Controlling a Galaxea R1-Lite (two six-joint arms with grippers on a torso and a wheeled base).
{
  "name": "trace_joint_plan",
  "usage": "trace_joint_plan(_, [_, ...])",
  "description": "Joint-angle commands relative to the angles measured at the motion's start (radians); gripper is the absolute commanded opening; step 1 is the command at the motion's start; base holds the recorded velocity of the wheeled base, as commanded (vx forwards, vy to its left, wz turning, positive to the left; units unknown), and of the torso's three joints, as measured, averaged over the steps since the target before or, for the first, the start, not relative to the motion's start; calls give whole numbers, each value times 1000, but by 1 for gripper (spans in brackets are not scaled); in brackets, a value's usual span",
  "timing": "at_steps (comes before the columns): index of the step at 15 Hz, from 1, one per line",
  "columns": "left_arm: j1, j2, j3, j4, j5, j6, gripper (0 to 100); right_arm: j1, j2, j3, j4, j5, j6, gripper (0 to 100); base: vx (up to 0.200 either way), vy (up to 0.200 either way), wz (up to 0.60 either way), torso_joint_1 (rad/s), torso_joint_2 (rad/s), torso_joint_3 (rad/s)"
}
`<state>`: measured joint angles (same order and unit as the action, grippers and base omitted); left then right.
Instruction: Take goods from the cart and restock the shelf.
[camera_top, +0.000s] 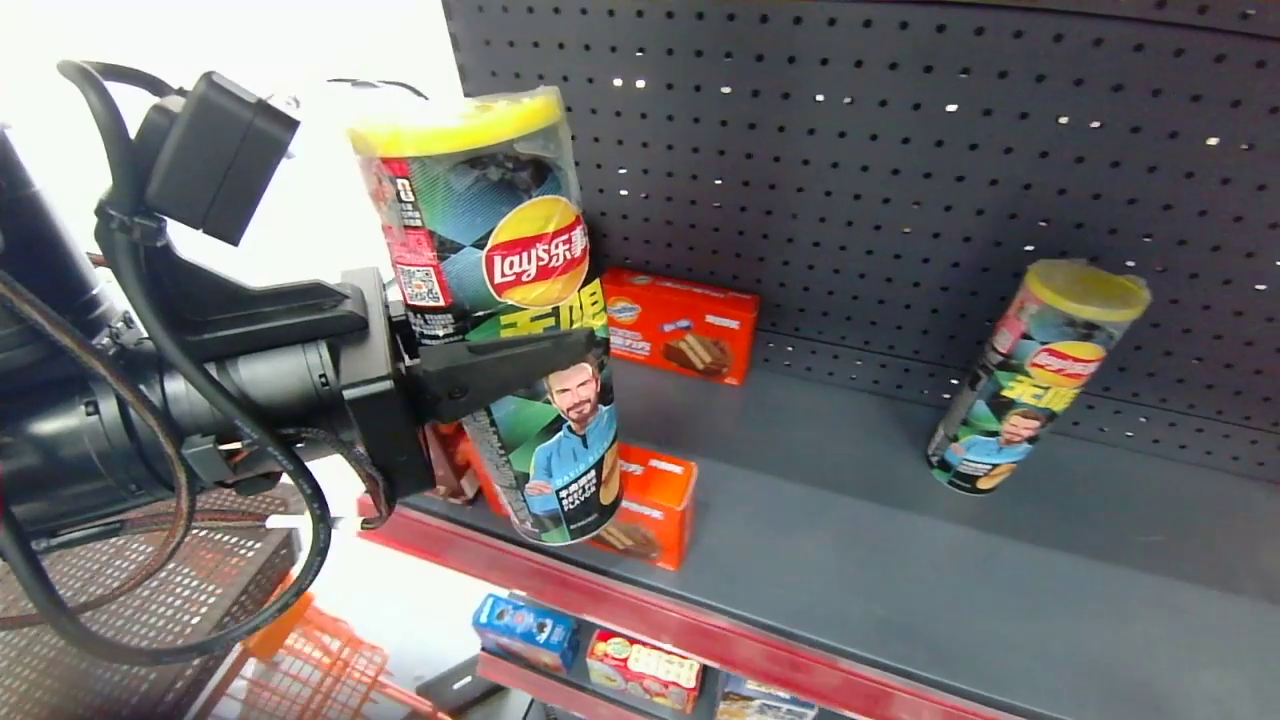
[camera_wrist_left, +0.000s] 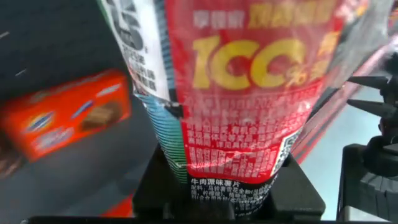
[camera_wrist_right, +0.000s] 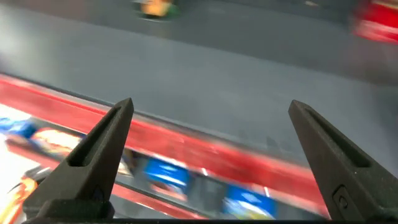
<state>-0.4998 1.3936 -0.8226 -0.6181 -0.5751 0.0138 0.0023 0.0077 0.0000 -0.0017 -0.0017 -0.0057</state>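
While the chip can (camera_top: 500, 310) is held near upright, it is clamped at mid-height by the fingers of the left gripper (camera_top: 570, 358) over the front edge of the shelf (camera_top: 850, 520), with bare board seen deeper in. The right gripper (camera_wrist_right: 210, 107) is seen off the shelf's front lip, its fingers spread on nothing.

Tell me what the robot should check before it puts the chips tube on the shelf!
1. Grip: left pincer shut on held tube, ok.
2. Tilt: held tube near upright, ok.
3. Room: bare shelf between front orange box and standing tube, ok.
4. Clearance: held tube's bottom against front orange box, cannot tell.
5. Other arm: right pincer open, empty, ok.
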Motion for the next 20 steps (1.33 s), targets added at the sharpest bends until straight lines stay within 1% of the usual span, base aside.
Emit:
trace_joint_plan(1, [0,-1,5,0,0,0,0,1,0,0,0,0,0,100,0,0,-600,7,7,2])
trace_joint_plan(6, [0,-1,10,0,1,0,0,1,2,0,0,0,0,100,0,0,-600,2,2,3])
trace_joint_plan(11, [1,-12,49,0,3,2,0,1,0,0,0,0,1,100,0,0,0,0,0,0])
trace_joint_plan(15, [9,-22,60,0,4,0,0,1,2,0,0,0,0,100,0,0,0,0,0,0])
trace_joint_plan(17, [9,-30,79,0,4,0,0,1,0,0,0,-1,4,100,0,0,600,-12,14,15])
trace_joint_plan(20, [10,-39,92,0,4,-2,0,1,0,0,0,-1,4,100,0,0,0,-71,172,108])
